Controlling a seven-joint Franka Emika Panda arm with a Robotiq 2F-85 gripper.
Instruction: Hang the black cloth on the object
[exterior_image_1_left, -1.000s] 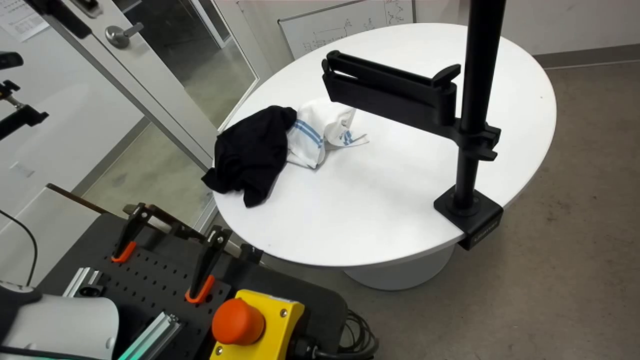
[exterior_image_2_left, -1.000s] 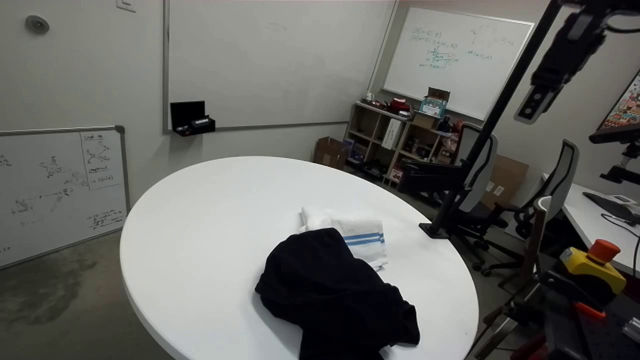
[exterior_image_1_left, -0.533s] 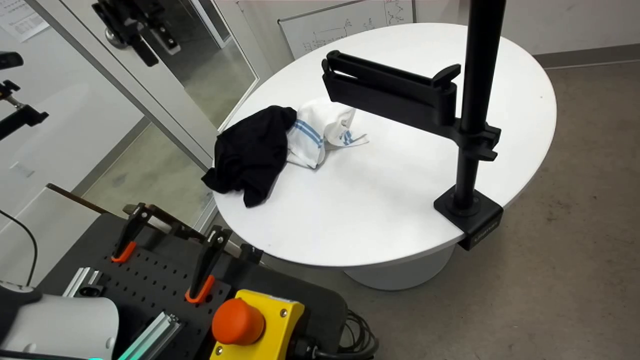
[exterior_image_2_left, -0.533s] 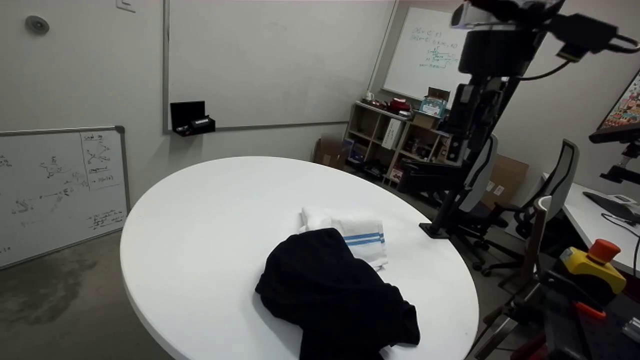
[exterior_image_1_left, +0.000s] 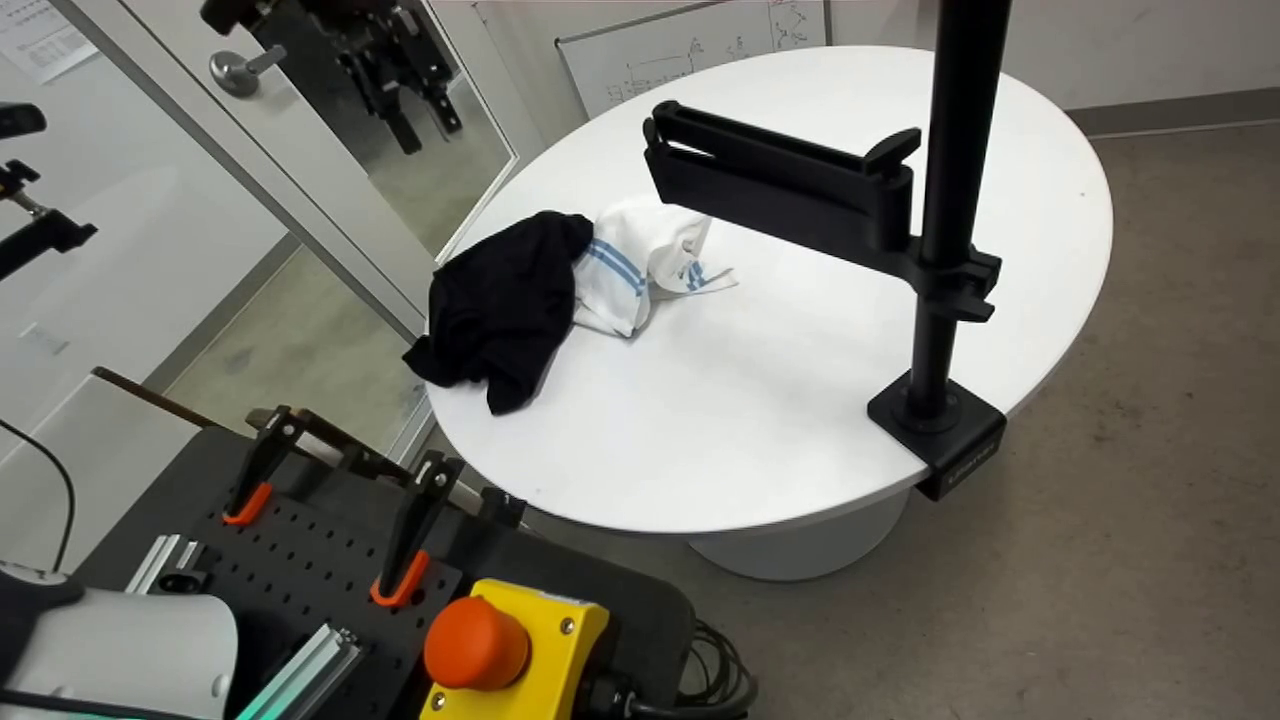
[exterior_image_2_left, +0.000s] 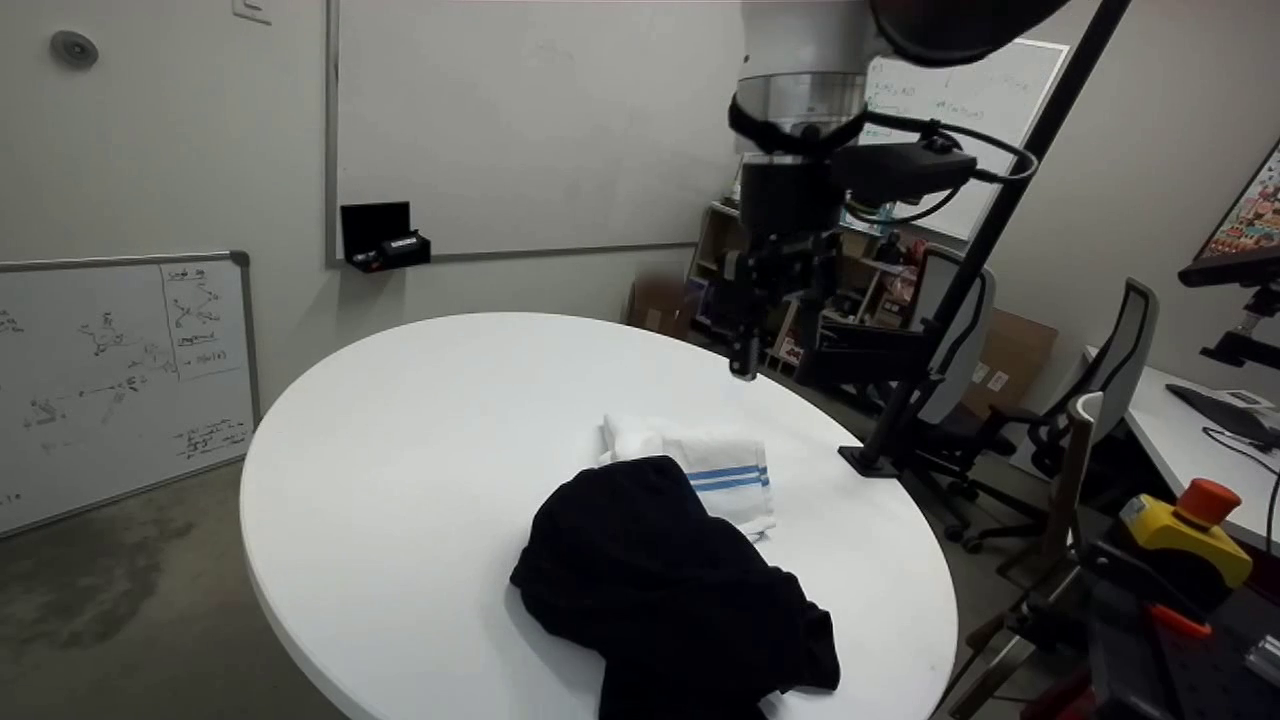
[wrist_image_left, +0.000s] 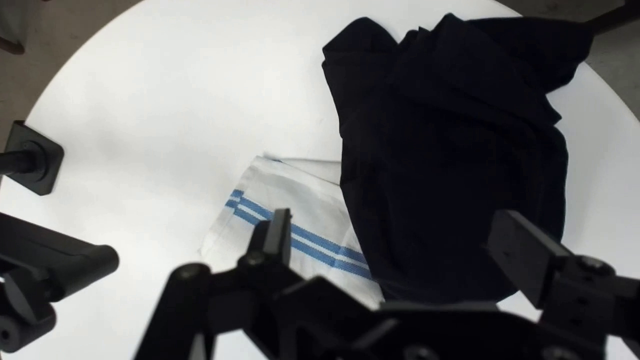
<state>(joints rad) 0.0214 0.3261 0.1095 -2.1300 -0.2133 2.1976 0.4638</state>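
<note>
While my fingers (wrist_image_left: 522, 257) hang apart, holding nothing, the black cloth (wrist_image_left: 450, 150) lies crumpled on the worktop (wrist_image_left: 175, 100), against a striped towel (wrist_image_left: 315, 215). Nothing is hung yet; I judge grasping, lifting and draping it, probably over the black stand (exterior_image_1_left: 947, 215), all remain.

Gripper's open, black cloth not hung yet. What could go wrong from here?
Double grab: in the wrist view, the open black gripper spans parts of the crumpled black cloth and adjoining white, blue-striped towel; it might pinch both.
Slip: the bunched cloth could slide off the likely hanger, the slim black arm on the upright black pole.
</note>
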